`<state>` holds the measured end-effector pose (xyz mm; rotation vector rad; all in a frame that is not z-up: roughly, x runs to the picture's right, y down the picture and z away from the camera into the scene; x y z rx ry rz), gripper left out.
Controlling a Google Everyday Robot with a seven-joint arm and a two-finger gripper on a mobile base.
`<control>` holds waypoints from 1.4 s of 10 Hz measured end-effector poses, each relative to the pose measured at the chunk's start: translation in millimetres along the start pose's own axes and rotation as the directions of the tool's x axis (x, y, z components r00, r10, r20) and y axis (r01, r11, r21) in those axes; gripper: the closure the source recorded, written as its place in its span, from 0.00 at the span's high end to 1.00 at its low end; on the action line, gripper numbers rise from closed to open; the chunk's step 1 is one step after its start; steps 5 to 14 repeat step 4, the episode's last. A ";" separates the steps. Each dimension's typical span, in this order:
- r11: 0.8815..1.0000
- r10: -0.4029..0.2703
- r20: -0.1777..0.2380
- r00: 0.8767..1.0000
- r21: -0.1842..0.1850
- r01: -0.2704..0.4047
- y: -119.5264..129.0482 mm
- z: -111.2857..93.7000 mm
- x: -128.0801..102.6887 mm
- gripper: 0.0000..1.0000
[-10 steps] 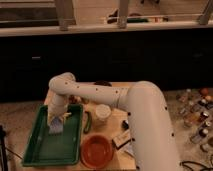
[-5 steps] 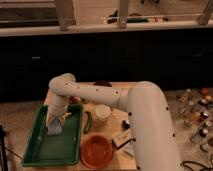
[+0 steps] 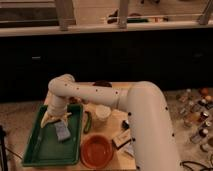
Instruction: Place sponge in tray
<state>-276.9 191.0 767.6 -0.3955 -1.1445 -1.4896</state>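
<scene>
The green tray (image 3: 37, 150) lies at the table's left front. A blue-grey sponge (image 3: 62, 132) lies flat on the tray floor, near its far right part. My gripper (image 3: 56, 120) hangs over the tray just above and behind the sponge. Its pale fingers (image 3: 47, 120) are spread apart and hold nothing. The white arm reaches in from the right across the table.
A red bowl (image 3: 96, 150) sits right of the tray at the front. A white cup (image 3: 103, 114) stands behind it, with a green object (image 3: 88, 122) between cup and tray. Small boxes (image 3: 122, 140) lie by the arm. Several bottles (image 3: 197, 110) stand at the right.
The sponge has dropped from between the fingers to the tray floor, a little lower and to the right. The fingers have spread and stand just above it.
</scene>
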 end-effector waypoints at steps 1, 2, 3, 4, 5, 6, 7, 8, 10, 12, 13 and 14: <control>1.000 -0.002 0.001 1.000 -0.002 0.002 -1.1 0.3 0.1 0.80; 1.000 -0.006 0.004 1.000 -0.009 0.006 -1.8 0.2 -0.8 0.80; 1.000 -0.010 -0.001 1.000 -0.011 0.010 -3.7 -3.4 -0.4 0.80; 1.000 -0.011 -0.004 1.000 -0.014 0.010 -3.2 -5.9 -0.6 0.80; 1.000 -0.011 -0.004 1.000 -0.014 0.010 -3.2 -5.9 -0.6 0.80; 1.000 -0.011 -0.004 1.000 -0.014 0.010 -3.2 -5.9 -0.6 0.80; 1.000 -0.011 -0.004 1.000 -0.014 0.010 -3.2 -5.9 -0.6 0.80; 1.000 -0.011 -0.004 1.000 -0.014 0.010 -3.2 -5.9 -0.6 0.80; 1.000 -0.011 -0.004 1.000 -0.014 0.010 -3.2 -5.9 -0.6 0.80; 1.000 -0.011 -0.004 1.000 -0.014 0.010 -3.2 -5.9 -0.6 0.80; 1.000 -0.011 -0.004 1.000 -0.014 0.010 -3.2 -5.9 -0.6 0.80; 1.000 -0.011 -0.004 1.000 -0.014 0.010 -3.2 -5.9 -0.6 0.80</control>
